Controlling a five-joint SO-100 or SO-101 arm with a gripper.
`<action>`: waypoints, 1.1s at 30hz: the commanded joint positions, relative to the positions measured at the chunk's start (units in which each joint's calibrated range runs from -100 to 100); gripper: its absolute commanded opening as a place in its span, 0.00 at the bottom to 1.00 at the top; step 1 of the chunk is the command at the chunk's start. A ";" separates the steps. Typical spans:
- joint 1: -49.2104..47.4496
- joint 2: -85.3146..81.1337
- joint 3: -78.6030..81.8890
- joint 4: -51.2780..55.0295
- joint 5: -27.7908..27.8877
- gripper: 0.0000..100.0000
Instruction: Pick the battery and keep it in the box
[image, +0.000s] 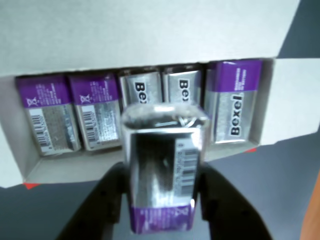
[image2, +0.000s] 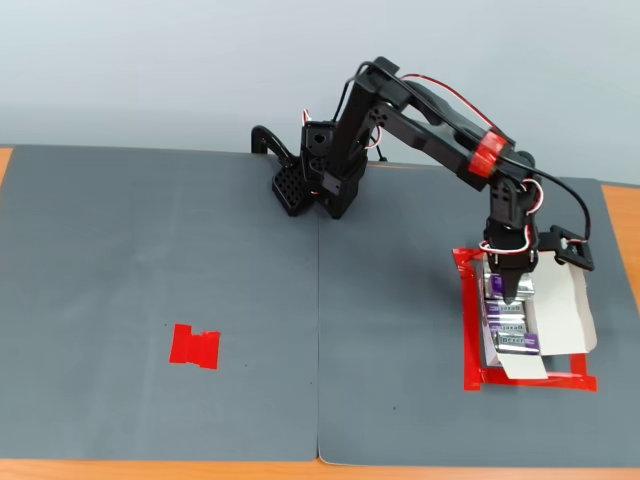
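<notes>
Purple and silver fill my wrist view: I am grasping the battery (image: 162, 170) between my two black fingers (image: 107, 200), one pressed against each long side, so my gripper (image: 162, 200) is clenched on it. Its purple end points away from my wrist camera, low between the jaws, and its shiny terminal end tilts up toward the camera. A barcode runs along its side by the jaw on the right of the wrist view. Just beyond my fingertips the white cardboard box lies open, its flap folded back above, and a row of five more batteries (image: 92, 112) lies side by side inside it, some showing barcodes and purple panels, others the dark printed brand name. The battery I hold overlaps the middle of that row in the wrist view; whether it touches them I cannot tell. In the fixed view my gripper (image2: 510, 292) hangs down over the box (image2: 562, 305), which sits inside a red tape frame (image2: 468, 330) on the grey mat (image2: 150, 260). A flat red tape patch (image2: 194, 346) lies well apart from my jaws, far off to the left in that view.
</notes>
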 joint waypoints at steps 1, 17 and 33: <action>0.16 0.87 -5.68 -0.73 -2.14 0.03; 0.09 4.52 -8.22 -0.64 -5.73 0.03; -1.03 4.60 -8.13 -0.73 -5.84 0.11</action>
